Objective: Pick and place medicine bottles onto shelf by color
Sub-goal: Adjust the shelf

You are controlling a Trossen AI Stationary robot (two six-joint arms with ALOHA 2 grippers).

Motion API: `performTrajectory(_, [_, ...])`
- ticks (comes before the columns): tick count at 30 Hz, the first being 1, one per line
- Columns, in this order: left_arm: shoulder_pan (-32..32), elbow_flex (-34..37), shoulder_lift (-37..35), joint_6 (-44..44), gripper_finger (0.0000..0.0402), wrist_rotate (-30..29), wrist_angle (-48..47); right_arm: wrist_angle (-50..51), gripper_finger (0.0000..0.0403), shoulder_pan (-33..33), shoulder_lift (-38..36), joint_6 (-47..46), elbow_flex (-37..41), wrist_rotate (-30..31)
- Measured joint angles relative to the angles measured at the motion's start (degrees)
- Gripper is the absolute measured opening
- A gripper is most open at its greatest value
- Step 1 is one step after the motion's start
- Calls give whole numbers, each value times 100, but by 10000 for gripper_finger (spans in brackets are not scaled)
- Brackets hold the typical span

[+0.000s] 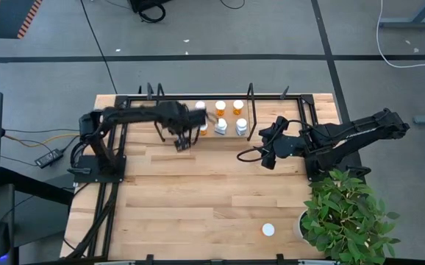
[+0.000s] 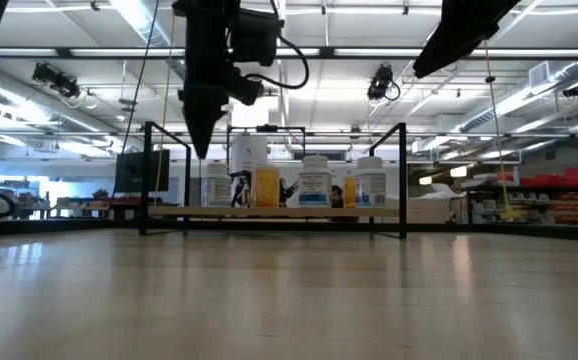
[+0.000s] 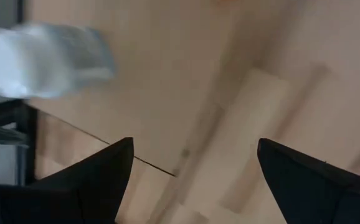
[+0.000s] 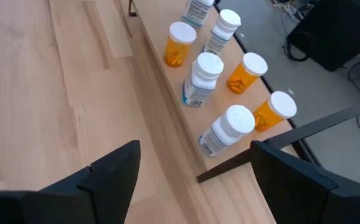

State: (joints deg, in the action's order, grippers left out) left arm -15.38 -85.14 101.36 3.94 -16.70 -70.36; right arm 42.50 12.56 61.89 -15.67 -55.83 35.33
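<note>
A: Start near. What is closest to the camera side of the table [image 1: 198, 199]?

B: One lone bottle [image 1: 268, 230], white cap up, near the front edge beside the plant [image 1: 348, 213]. It stands well apart from both hands, and the right hand [image 1: 268, 156] is the nearer one. From that hand it lies back toward the table's front, away from the shelf [image 1: 220, 136].

A: And its axis?

B: It looks upright, since only the round cap shows from above, so I'd judge a sideways grip on the body would suit.

A: The right hand's state?

B: Partly open and empty; its wrist view shows two dark fingers [image 4: 114, 171] with bare wood between them. The arm reaches in from the right, hand well above the table just off the shelf's right end frame, facing the bottles.

A: The left hand [image 1: 184, 142]?

B: Wide open, holding nothing. It hangs fingers-down above the shelf's front edge, near the left end. A blurred white bottle [image 3: 43, 59] sits just ahead of it.

A: Farther back?

B: The shelf along the far edge carries the other bottles [image 1: 220, 118], seven that I can count, standing in two rows: orange ones [image 4: 179, 45] and white ones [image 4: 202, 78] are mixed rather than cleanly grouped, as far as I can tell.

A: So what's left?

B: My guess is the lone bottle, and the right arm would have to swing away from the shelf to reach it.
</note>
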Motion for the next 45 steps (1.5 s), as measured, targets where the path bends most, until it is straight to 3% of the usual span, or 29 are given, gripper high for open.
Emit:
performTrajectory(9, [934,1152,0,446,347,4,451,-2,310,0,0,-87,0,-2])
performTrajectory(21, [595,2407,4,164,307,-171,1839,-22,310,0,0,-172,0,-2])
performTrajectory(35, [-15,2557,4,-55,270,-384,2548,-21,310,0,0,-172,0,-2])
performTrajectory(45, [292,2555,4,370,244,-116,2577,-10,310,0,0,-170,0,-4])
